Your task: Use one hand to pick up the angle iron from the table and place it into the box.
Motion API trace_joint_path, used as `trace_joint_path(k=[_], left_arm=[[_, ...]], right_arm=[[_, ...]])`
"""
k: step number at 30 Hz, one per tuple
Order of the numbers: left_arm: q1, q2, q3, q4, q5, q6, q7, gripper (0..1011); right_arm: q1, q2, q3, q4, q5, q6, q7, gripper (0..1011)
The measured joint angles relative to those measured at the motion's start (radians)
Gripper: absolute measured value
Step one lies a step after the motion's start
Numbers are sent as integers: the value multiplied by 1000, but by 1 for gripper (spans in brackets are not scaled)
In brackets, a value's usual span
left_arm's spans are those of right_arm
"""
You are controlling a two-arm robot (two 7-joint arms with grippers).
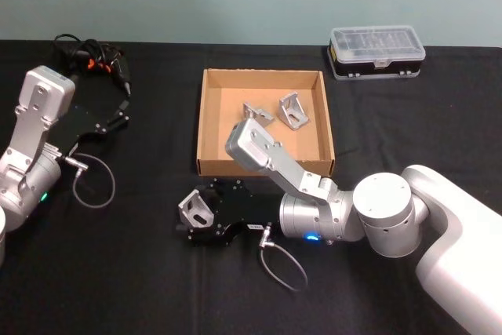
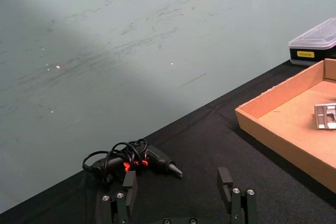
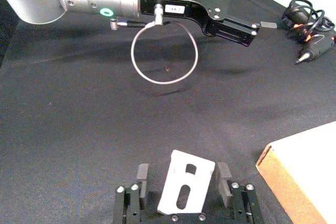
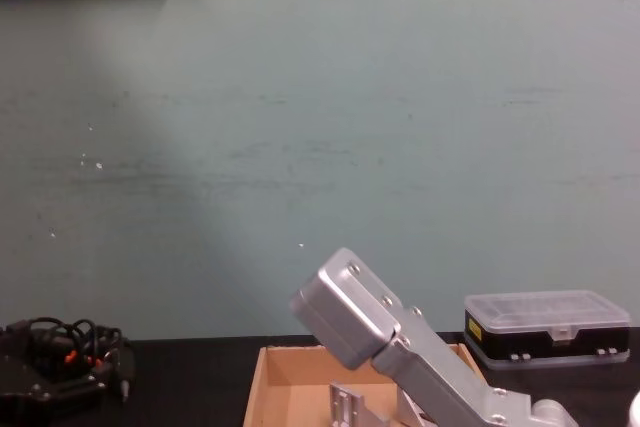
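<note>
An angle iron [image 1: 194,208], a silver bracket with slots, stands on the black table [image 1: 141,272] just in front of the box's [image 1: 210,127] near left corner. My right gripper [image 1: 198,217] lies low around it, open. In the right wrist view the angle iron [image 3: 186,188] stands between the two fingers [image 3: 142,174]; one is close against its edge and a gap shows at the other. The tan box holds two more angle irons [image 1: 257,112] [image 1: 293,109]. Far left, my left gripper [image 2: 177,182] is parked open with nothing between its fingers.
A black case with a clear lid [image 1: 376,51] sits behind the box at the back right. At the back left lies a hot glue gun with coiled cable [image 1: 90,56]. Thin cable loops hang at both wrists [image 1: 282,268] [image 1: 94,182].
</note>
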Motion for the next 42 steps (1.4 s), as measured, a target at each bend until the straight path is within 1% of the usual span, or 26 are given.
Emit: trace_joint_path(k=[3, 6, 8, 10, 13, 28, 32, 37, 42], left_arm=[[0, 0, 0, 0, 0, 0, 0, 1000], [0, 0, 0, 0, 0, 0, 0, 1000], [0, 0, 0, 0, 0, 0, 0, 1000], [0, 0, 0, 0, 0, 0, 0, 1000], [0, 0, 0, 0, 0, 0, 0, 1000], [0, 0, 0, 0, 0, 0, 0, 1000], [0, 0, 0, 0, 0, 0, 0, 1000], [0, 0, 0, 0, 0, 0, 0, 1000], [0, 0, 0, 0, 0, 0, 0, 1000]], right_arm=[[0, 1, 0, 1, 0, 1, 2, 769], [0, 4, 0, 1, 0, 2, 4, 656], [0, 4, 0, 2, 0, 1, 4, 625], [0, 5, 0, 2, 0, 1, 5, 539], [0, 6, -1, 2, 0, 0, 6, 490], [-3, 6, 4, 1, 3, -5, 10, 482], [1, 7, 11, -10, 19, -15, 22, 482], [12, 13, 28, -37, 53, -26, 39, 482], [20, 20, 45, -70, 79, -32, 38, 482]])
